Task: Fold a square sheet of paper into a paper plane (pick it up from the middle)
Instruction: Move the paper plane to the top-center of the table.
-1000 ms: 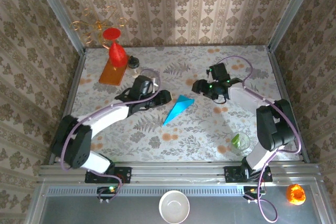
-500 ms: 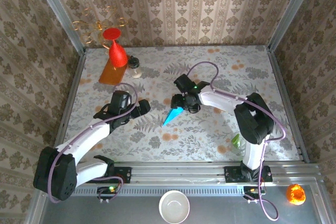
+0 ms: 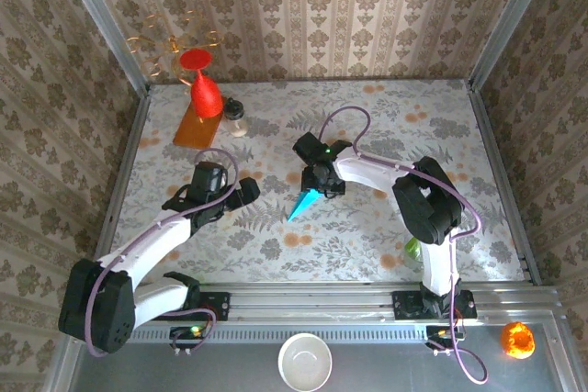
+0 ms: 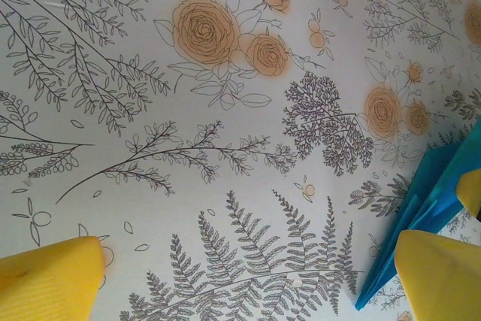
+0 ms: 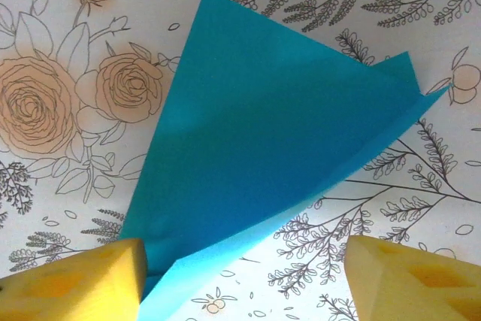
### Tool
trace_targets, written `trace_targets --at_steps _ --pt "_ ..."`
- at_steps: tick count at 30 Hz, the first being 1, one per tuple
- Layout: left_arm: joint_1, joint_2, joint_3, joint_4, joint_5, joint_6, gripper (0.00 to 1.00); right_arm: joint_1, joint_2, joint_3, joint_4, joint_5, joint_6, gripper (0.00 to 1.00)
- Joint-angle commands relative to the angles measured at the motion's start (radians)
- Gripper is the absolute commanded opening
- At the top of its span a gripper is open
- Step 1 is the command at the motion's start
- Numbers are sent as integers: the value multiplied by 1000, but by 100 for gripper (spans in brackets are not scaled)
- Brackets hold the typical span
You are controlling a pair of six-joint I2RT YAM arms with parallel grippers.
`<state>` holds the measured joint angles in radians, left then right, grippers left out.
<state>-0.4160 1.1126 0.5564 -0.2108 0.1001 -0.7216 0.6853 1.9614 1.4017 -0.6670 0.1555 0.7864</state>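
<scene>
Two claws work this scene, and neither holds anything. From the top view, the paper plane (image 3: 299,204) lies flat near the middle of the desk (image 3: 358,240). It is a narrow teal dart with its nose toward the near edge. The right claw (image 3: 317,181) hangs over the wide tail end, probably to press a crease or to take hold there. The left claw (image 3: 246,192) sits beside the nose but apart from it, likely kept back so it does not crowd the other arm. A red vase (image 3: 204,89) on an orange board (image 3: 193,130) stands in the far corner, well apart from the work. In the left wrist view, the yellow fingers (image 4: 49,280) are spread as wide as they seem to go, with bare flowered cloth between them. The plane shows as a layered blue edge at the side of the frame, close to one finger, and I cannot tell whether it touches. In the right wrist view, the plane fans out as a broad folded triangle, flat on the cloth, with a second layer peeking out along one edge. The claw's pads (image 5: 75,280) stand apart. One corner of the paper runs in between them and comes up just beside one pad. No pinch shows and the paper is not lifted. I judge this a move to close on the fold, with the claw lined up and not yet shut.
</scene>
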Motion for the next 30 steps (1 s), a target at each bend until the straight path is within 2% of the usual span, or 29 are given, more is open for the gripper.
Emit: trace_targets --at_steps 1,7,19,28,30 --pt "9 12 6 -22 1 21 100 3 -18 2 -48 54 24 68" --pt "10 39 13 -16 12 18 100 3 -77 -49 -24 53 61 60" --pt "9 69 26 -16 21 17 100 3 -109 -118 10 15 118 39" --pt "14 58 23 -15 21 5 100 -8 -161 -152 40 58 124 6" --pt "18 50 18 -13 25 2 100 -18 -186 -166 72 51 97 2"
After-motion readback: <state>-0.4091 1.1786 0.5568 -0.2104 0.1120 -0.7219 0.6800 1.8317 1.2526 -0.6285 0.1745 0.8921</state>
